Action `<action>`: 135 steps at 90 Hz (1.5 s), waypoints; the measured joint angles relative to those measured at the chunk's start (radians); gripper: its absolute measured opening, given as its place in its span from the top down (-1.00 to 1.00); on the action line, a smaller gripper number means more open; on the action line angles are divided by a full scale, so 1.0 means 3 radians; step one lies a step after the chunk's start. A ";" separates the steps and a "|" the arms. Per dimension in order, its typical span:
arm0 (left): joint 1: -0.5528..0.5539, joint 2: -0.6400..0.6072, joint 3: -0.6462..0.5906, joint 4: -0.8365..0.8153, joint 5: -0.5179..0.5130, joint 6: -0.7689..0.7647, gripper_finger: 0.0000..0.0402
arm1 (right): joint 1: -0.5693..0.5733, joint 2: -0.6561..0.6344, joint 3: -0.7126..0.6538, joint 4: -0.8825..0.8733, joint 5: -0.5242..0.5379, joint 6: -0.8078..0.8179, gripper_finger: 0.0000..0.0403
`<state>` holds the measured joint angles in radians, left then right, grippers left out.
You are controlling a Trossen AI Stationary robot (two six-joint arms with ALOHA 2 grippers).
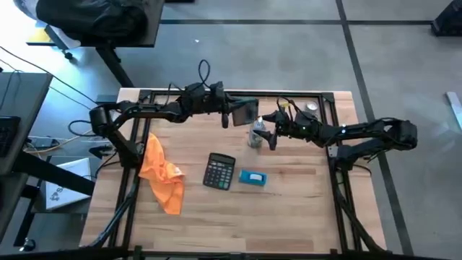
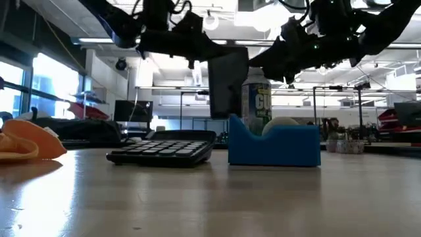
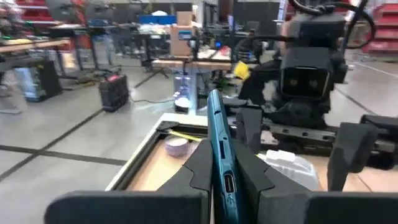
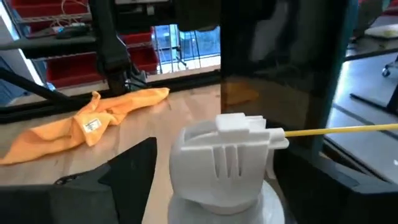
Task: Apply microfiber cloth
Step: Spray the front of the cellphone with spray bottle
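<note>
High view: the microfiber cloth (image 1: 160, 173) is seen lying untouched on the worktop (image 1: 289, 209), well apart from the spray can (image 1: 258, 134), so wiping is judged not begun. The left pincer (image 3: 219, 167) is clamped on a teal slab (image 3: 219, 143). Whether the right pincer (image 1: 268, 135) grips the can cannot be told.

Orange microfiber cloth (image 1: 162, 173); black calculator (image 1: 219, 172); blue tape dispenser; teal slab (image 3: 219, 155); white spray cap (image 4: 227, 155).

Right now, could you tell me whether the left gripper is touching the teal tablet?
Touching. The left wrist view shows the left gripper with its fingers pressed against both faces of the teal tablet, held edge-on between them.
</note>
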<state>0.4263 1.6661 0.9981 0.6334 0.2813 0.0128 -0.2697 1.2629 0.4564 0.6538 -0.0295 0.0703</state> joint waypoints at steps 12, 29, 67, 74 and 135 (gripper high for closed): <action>0.0054 0.0111 0.0116 -0.0003 0.0055 0.0137 0.95 | 0.0039 0.0001 0.0000 0.0030 -0.0017 0.0004 -0.18; 0.0284 0.0134 0.0228 0.0007 0.0104 0.0255 0.95 | 0.0055 0.0001 0.0000 0.0032 -0.0015 0.0008 0.03; 0.0603 0.0657 0.0892 -0.0007 0.0912 0.0233 0.95 | 0.0054 0.0003 0.0001 0.0025 -0.0065 0.0364 0.03; 0.0568 0.0813 0.1003 -0.0020 0.0926 0.0228 0.95 | 0.0055 0.0001 0.0001 0.0021 -0.0069 0.0437 0.04; 0.0530 0.1009 0.1357 -0.0022 0.1092 0.0221 0.95 | 0.0058 -0.0005 0.0008 -0.0099 -0.0342 0.0385 0.10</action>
<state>0.5854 1.9686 1.4052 0.6270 0.6090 0.0792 -0.2523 1.2613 0.4587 0.6242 -0.1323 0.1860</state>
